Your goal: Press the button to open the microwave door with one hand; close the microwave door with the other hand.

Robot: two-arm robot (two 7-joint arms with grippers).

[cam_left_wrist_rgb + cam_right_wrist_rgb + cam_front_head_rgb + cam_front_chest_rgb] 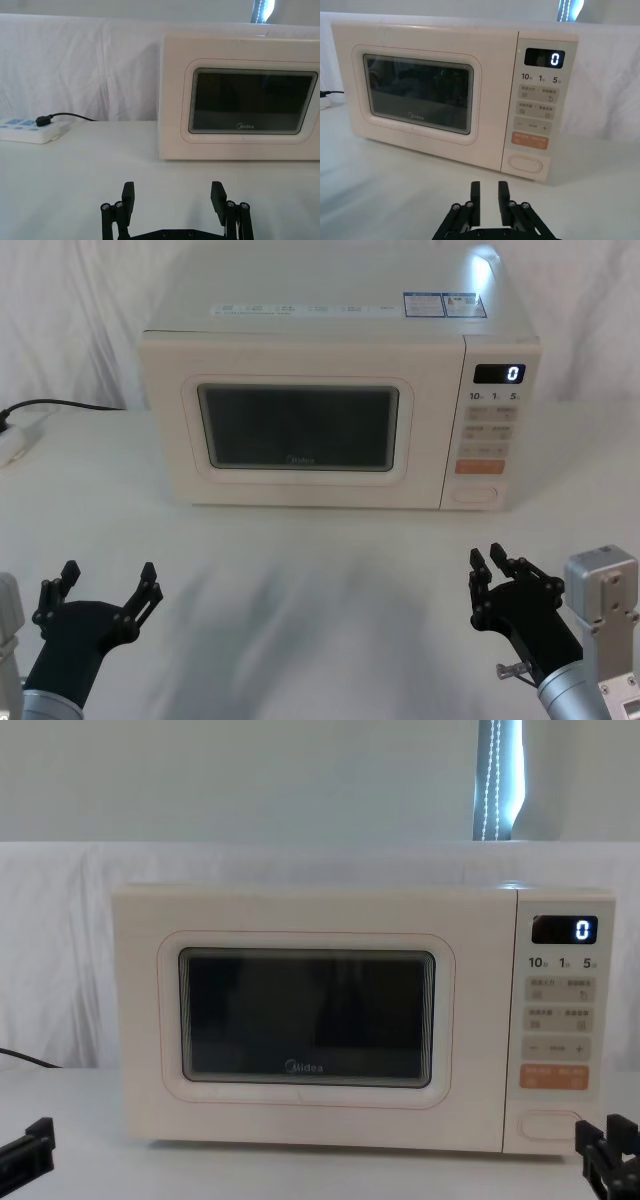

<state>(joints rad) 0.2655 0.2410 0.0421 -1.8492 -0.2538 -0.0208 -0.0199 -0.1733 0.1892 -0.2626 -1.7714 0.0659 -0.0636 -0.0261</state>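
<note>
Both hands, left hand (100, 590) and right hand (508, 578), face the shut microwave door (300, 430).

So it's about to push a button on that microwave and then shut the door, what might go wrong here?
The orange key sits just above the button, so the right gripper, its fingers nearly together, may well hit the wrong one. Should the microwave door swing open, it may come toward the left gripper, which waits open above the table in front. A hard push might also slide the microwave back.
</note>
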